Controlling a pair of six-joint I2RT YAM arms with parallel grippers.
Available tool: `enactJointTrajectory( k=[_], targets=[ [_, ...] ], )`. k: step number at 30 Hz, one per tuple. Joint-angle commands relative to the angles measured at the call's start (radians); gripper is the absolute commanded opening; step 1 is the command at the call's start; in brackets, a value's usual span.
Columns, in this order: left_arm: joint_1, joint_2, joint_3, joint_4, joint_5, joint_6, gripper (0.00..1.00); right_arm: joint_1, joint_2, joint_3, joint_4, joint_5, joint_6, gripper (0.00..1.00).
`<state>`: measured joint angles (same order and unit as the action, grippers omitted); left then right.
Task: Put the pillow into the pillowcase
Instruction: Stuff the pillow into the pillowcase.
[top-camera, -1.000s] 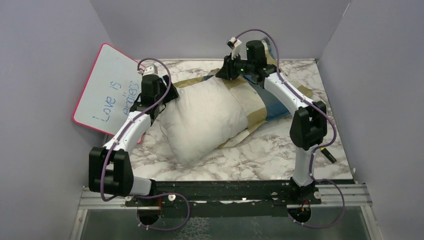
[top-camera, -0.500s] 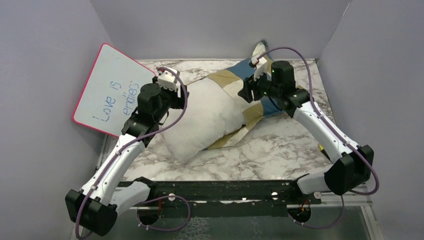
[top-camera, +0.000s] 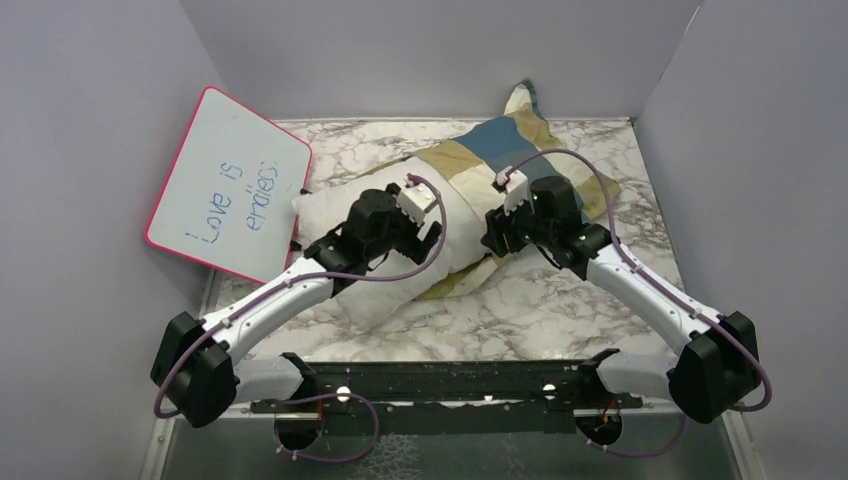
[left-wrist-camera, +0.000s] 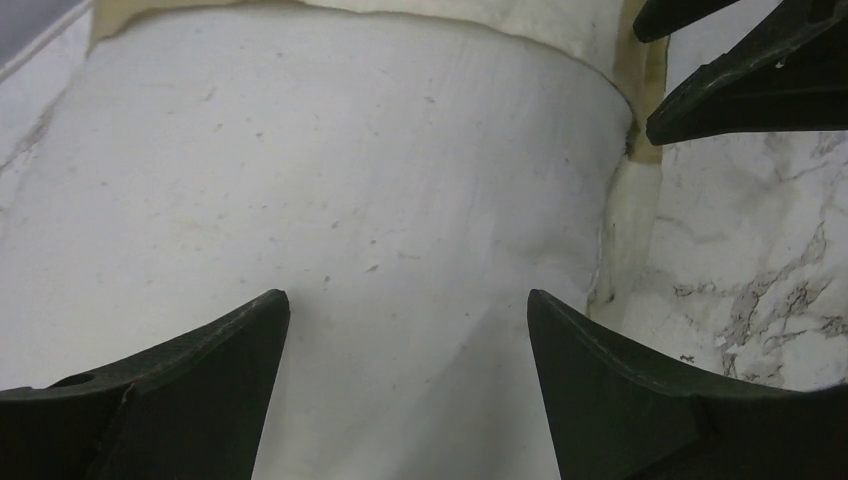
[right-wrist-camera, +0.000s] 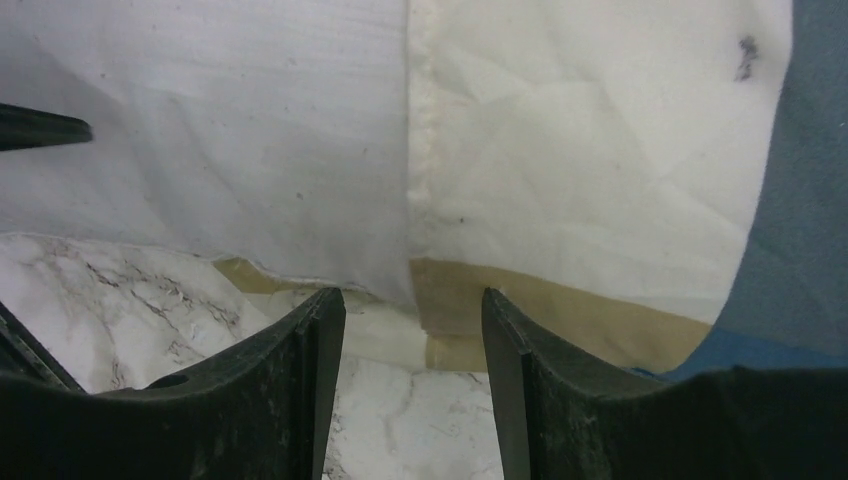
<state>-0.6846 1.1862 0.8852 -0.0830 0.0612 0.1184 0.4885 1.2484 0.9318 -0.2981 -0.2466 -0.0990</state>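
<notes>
The white pillow (top-camera: 385, 295) lies slantwise mid-table, its far right end inside the blue, tan and cream checked pillowcase (top-camera: 500, 140). My left gripper (left-wrist-camera: 408, 300) hovers open just above the bare pillow (left-wrist-camera: 350, 170), nothing between its fingers. My right gripper (right-wrist-camera: 413, 295) is open too, well above the near edge of the pillowcase's mouth. There the cream panel (right-wrist-camera: 590, 130) and tan band (right-wrist-camera: 560, 315) meet the pillow (right-wrist-camera: 250, 120). The two grippers face each other closely, and the right one's fingers (left-wrist-camera: 740, 90) show in the left wrist view.
A pink-rimmed whiteboard (top-camera: 225, 185) with blue writing leans against the left wall, near the pillow's left corner. Grey walls close off the left, back and right. Bare marble table (top-camera: 560, 300) runs along the near side, ahead of the black base rail.
Both arms swung in from the far end to the pillow's middle. Both grippers opened. The pillowcase now drapes over the pillow's far right end and up the back wall.
</notes>
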Motion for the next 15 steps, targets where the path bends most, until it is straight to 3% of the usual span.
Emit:
enactJointTrajectory(
  k=[1,6,8,9,11,13,15],
  targets=[
    [-0.045,0.083,-0.009,0.091,0.005,0.061,0.9,0.044,-0.056,-0.062,0.101,0.101,0.031,0.58],
    [-0.057,0.223,-0.037,0.218,-0.086,0.047,0.91,0.068,-0.013,-0.09,0.189,0.304,0.008,0.59],
    [-0.057,0.279,-0.036,0.252,-0.124,0.037,0.86,0.071,-0.009,-0.118,0.268,0.342,0.002,0.57],
    [-0.058,0.297,-0.039,0.276,-0.137,0.032,0.77,0.072,-0.004,-0.126,0.286,0.35,-0.009,0.56],
    [-0.057,0.317,-0.048,0.331,-0.191,-0.001,0.36,0.078,0.018,-0.128,0.328,0.396,-0.02,0.49],
    [-0.057,0.317,-0.058,0.396,-0.237,-0.043,0.03,0.078,0.038,-0.128,0.351,0.443,-0.024,0.36],
    [-0.056,0.317,-0.047,0.421,-0.284,-0.104,0.0,0.078,0.041,-0.122,0.368,0.414,-0.032,0.21]
  ],
)
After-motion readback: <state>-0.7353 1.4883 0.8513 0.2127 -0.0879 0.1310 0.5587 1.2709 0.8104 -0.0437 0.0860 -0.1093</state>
